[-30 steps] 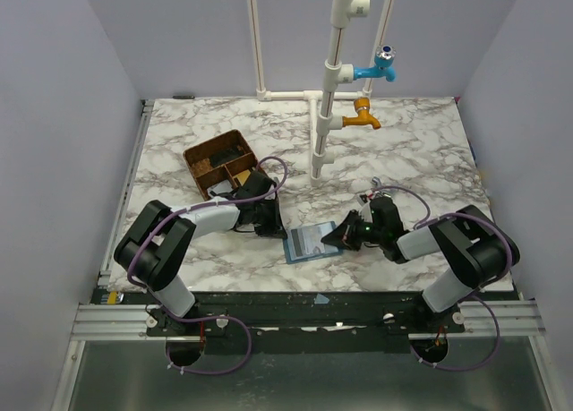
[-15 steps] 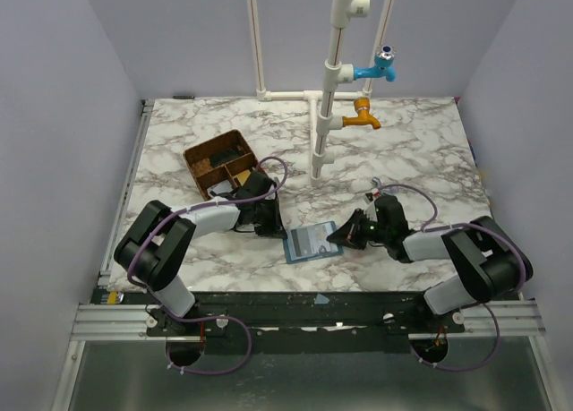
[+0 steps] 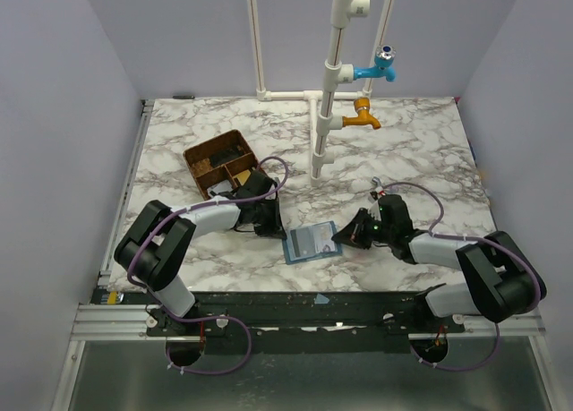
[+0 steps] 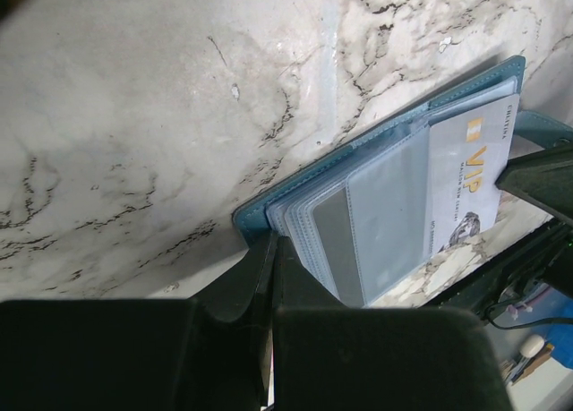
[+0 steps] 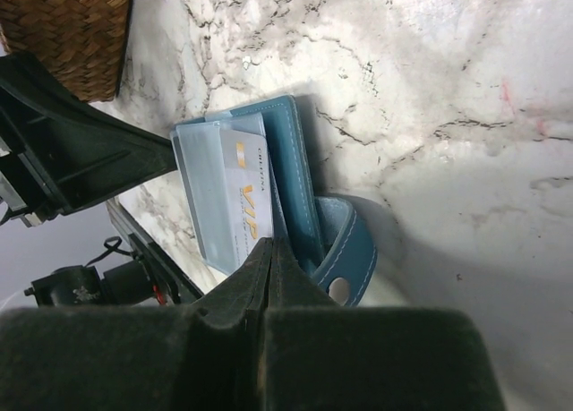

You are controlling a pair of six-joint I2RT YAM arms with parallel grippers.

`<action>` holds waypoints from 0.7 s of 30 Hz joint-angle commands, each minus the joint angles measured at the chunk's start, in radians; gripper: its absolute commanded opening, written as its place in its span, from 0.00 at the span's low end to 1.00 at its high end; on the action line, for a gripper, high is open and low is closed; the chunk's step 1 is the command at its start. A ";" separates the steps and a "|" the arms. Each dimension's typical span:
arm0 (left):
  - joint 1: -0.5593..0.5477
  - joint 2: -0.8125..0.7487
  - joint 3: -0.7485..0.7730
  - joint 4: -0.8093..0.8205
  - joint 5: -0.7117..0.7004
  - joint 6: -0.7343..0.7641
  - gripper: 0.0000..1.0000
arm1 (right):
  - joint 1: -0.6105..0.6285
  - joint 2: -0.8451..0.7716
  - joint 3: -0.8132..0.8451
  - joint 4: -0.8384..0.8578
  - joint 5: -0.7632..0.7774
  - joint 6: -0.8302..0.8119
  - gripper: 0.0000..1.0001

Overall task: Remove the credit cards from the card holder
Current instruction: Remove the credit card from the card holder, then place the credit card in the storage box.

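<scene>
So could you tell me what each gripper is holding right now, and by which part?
The left gripper pinches the card holder at one corner; the right gripper looks shut on the near end of the VIP card.

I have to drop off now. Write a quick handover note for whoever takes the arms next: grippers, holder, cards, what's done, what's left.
Left gripper: shut on the holder at its corner.
Right gripper: shut on the edge of the VIP card, possibly pinching its clear sleeve too.
Holder: lies open between the arms, card still in the sleeve.
Done: both grips set; no card is out yet.
Left: pull the card free, then check the other sleeves.
</scene>
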 commanded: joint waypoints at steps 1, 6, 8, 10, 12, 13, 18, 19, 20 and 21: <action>0.001 0.003 0.012 -0.107 -0.069 0.048 0.00 | -0.008 -0.037 0.033 -0.074 0.031 -0.027 0.01; 0.002 -0.011 0.042 -0.128 -0.066 0.059 0.00 | -0.009 -0.060 0.057 -0.113 0.030 -0.034 0.01; 0.001 -0.020 0.055 -0.137 -0.062 0.063 0.00 | -0.009 -0.067 0.064 -0.118 0.024 -0.030 0.01; 0.001 -0.033 0.073 -0.147 -0.057 0.067 0.00 | -0.008 -0.072 0.071 -0.120 0.015 -0.023 0.01; 0.001 -0.047 0.092 -0.162 -0.050 0.070 0.00 | -0.008 -0.072 0.080 -0.123 0.006 -0.018 0.01; 0.002 -0.057 0.100 -0.167 -0.048 0.073 0.00 | -0.009 -0.072 0.084 -0.123 0.000 -0.015 0.01; 0.001 -0.103 0.149 -0.210 -0.042 0.084 0.10 | -0.009 -0.072 0.105 -0.117 -0.039 0.007 0.01; 0.002 -0.114 0.154 -0.211 -0.038 0.086 0.19 | -0.008 -0.072 0.109 -0.114 -0.046 0.013 0.01; 0.001 -0.124 0.157 -0.212 -0.033 0.086 0.30 | -0.008 -0.073 0.114 -0.111 -0.052 0.019 0.01; 0.002 -0.134 0.158 -0.207 -0.020 0.086 0.41 | -0.009 -0.075 0.117 -0.109 -0.061 0.025 0.01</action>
